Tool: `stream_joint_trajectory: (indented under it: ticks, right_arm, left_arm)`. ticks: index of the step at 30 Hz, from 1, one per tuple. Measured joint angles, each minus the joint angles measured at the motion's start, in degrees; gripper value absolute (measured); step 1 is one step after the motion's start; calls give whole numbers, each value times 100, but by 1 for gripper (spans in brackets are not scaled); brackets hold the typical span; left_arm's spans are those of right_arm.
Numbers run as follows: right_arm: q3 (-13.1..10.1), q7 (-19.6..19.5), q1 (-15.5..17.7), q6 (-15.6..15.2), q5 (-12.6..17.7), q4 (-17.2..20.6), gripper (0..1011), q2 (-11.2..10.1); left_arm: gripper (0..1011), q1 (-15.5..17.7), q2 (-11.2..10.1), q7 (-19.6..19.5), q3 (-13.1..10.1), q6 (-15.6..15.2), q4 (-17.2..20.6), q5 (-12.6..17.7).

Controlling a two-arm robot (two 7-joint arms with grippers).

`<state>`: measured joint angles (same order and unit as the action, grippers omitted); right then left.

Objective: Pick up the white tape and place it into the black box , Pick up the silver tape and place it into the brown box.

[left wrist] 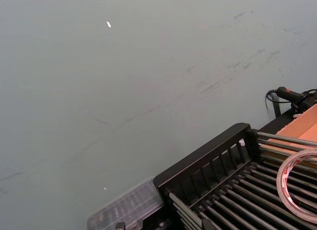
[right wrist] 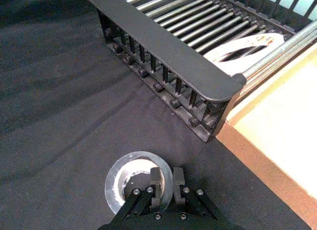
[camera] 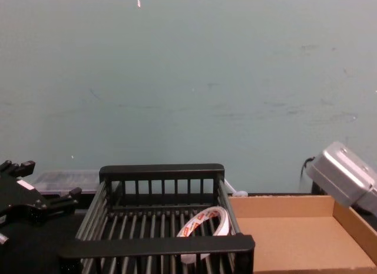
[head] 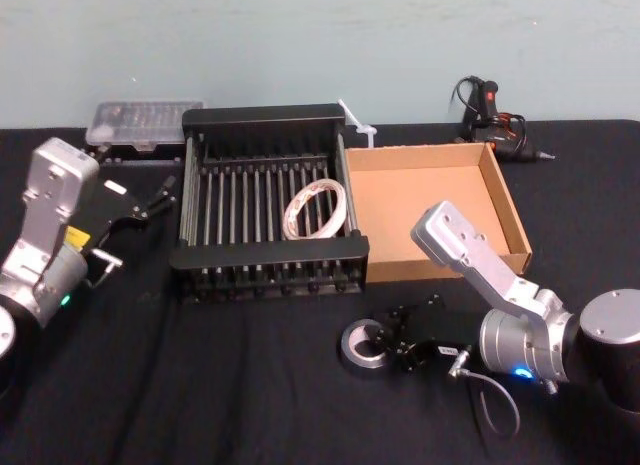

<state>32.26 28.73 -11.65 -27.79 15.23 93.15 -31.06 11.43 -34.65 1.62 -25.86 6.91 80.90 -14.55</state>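
— What sat closest to the lens at that moment?

— Your right gripper (right wrist: 167,173), low over the silver tape (right wrist: 138,157). Its fingers were nearly together astride the roll's near wall, one in the hole and one outside. I judged them clamped on it, but the roll lay flat on the table (head: 200,385), not yet lifted.

— And where was that, relative to the boxes?

— In front of them, before the line where the black box (head: 270,253) and the brown box (head: 420,210) stood side by side. It was near both and touching neither.

— So how much had you finished?

— Half, by my reckoning. The white tape (camera: 205,223) was inside the black box, leaning on the bars toward its right side. That part needed nothing more from you.

— The brown box?

— Bare cardboard, nothing in it. You had the lift, the carry over its low front wall and the release left to do.

— What about your other arm?

— Your left gripper (head: 138,225) hung to the left of the black box, above the table, fingers spread wide and holding nothing. It looked idle.

— Anything to watch?

— The grip was on one wall only, so the roll could swing as you raised it. I would have checked the hold before moving across.
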Motion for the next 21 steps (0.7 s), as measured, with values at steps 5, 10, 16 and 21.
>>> stream_joint_trajectory:
  ticks: [5,10,16,21]
  right_arm:
    - [0,0,0,0,0,0,160,0]
    - [0,0,1,4,0,1,160,-3]
    - [-84,2,74,56,38,108,160,-69]
    - [-193,-33,134,53,99,208,159,-133]
  left_arm:
    - [1001,0,0,0,0,0,0,0]
    - [1001,0,0,0,0,0,0,0]
    - [1001,0,0,0,0,0,0,0]
    - [1001,1,0,0,0,0,0,0]
